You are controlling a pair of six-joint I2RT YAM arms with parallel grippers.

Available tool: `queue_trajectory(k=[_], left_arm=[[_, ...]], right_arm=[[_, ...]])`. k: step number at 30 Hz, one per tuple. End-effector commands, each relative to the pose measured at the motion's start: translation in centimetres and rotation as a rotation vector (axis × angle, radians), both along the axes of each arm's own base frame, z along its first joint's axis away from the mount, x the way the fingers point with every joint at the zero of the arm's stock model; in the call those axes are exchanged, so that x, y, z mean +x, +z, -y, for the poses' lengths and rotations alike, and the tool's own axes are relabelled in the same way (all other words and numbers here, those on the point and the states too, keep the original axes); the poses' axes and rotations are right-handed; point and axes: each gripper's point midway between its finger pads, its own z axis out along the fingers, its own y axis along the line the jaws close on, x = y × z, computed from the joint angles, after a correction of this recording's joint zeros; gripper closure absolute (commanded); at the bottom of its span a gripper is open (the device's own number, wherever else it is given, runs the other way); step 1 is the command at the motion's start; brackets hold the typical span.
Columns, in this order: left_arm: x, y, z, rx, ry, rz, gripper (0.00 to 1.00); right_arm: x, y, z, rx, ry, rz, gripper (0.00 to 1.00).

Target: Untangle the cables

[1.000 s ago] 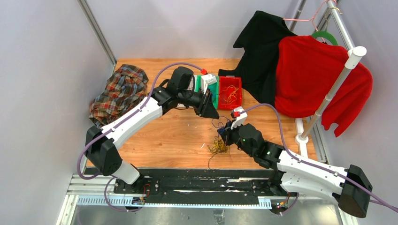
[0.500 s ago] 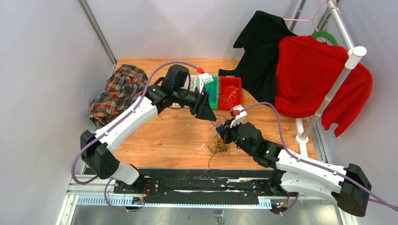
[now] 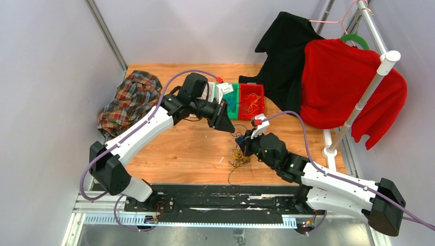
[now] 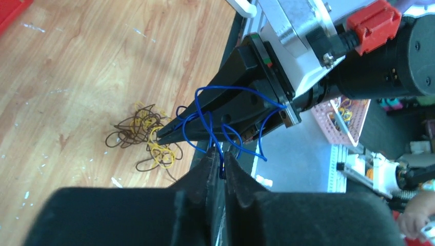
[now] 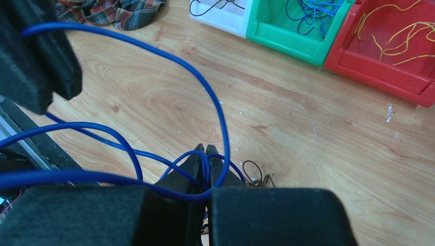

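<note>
With left gripper point(image 4: 221, 156), pinches blue cable point(image 4: 225, 87); with right gripper point(image 5: 205, 149), clamps tight on same cable, tips near each other. Below, loose on wooden table point(image 4: 77, 77): yellow-and-brown tangle point(image 4: 149, 138). Beyond: white bin point(image 5: 225, 23), green bin point(image 5: 292, 43), red bin point(image 5: 390, 66), each holding wires; grey walls around.

Wooden table point(image 3: 174, 146) — plaid cloth point(image 3: 131, 100) left, green bin point(image 3: 234, 91), red bin point(image 3: 260, 110) behind — yellow-brown cables point(image 3: 237, 159) near front.

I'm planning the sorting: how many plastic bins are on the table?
3, in a row at the far side: white bin left, green bin middle, red bin right. None looks hidden.
</note>
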Motion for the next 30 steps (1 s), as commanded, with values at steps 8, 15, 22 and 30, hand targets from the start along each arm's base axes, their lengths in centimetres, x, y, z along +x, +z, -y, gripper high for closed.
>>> queue_trajectory(k=[8, 15, 22, 30], left_arm=[[0.6, 5.7, -1.9, -0.008, -0.02, 0.231, 0.98], [-1.3, 7.2, -3.2, -0.024, -0.045, 0.263, 0.99], [0.0, 13.4, -4.1, -0.058, -0.001, 0.5, 1.0], [4.8, 24.6, -6.3, -0.065, 0.229, 0.95, 1.0]], right_arm=[[1.4, 0.6, -0.6, 0.09, -0.065, -0.008, 0.55], [2.4, -0.1, -3.0, 0.119, -0.043, -0.029, 0.48], [2.0, -4.6, -3.5, 0.094, -0.052, -0.128, 0.58], [0.6, -10.3, -2.0, 0.028, -0.09, -0.26, 0.61]])
